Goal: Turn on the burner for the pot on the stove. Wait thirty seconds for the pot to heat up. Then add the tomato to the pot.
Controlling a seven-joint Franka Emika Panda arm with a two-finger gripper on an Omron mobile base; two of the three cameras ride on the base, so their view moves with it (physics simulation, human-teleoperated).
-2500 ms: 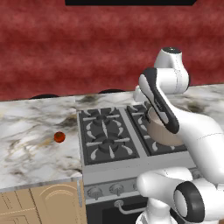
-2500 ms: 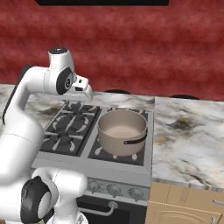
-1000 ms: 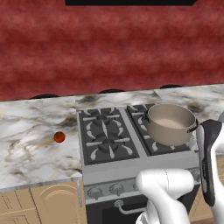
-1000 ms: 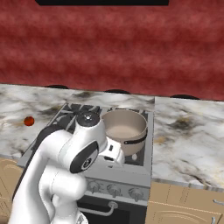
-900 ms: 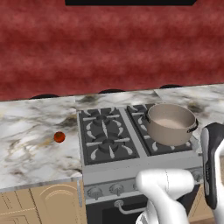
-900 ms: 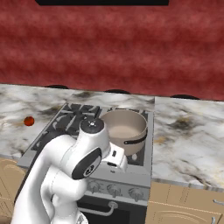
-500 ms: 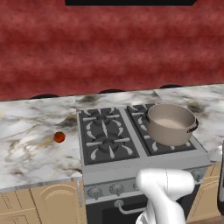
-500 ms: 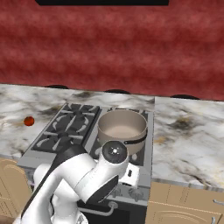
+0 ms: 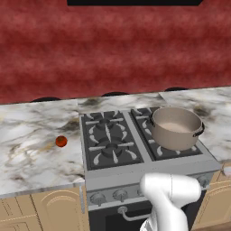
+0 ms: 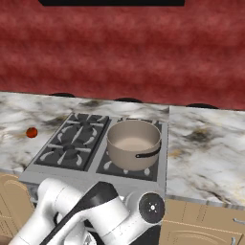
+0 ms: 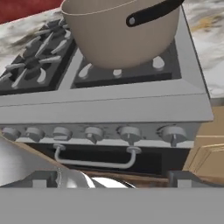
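One pot, grey-tan, pale inside, dark side handles, sits on front right burner of stove. No flame glow visible under it. Tomato lies on marble counter left of stove, well apart from pot. Row of round knobs along stove front, bar handle below. Gripper low in front of stove, level with oven door, jaws spread wide, holding nothing. Dark red wall behind counter; tan cabinet doors flank stove.
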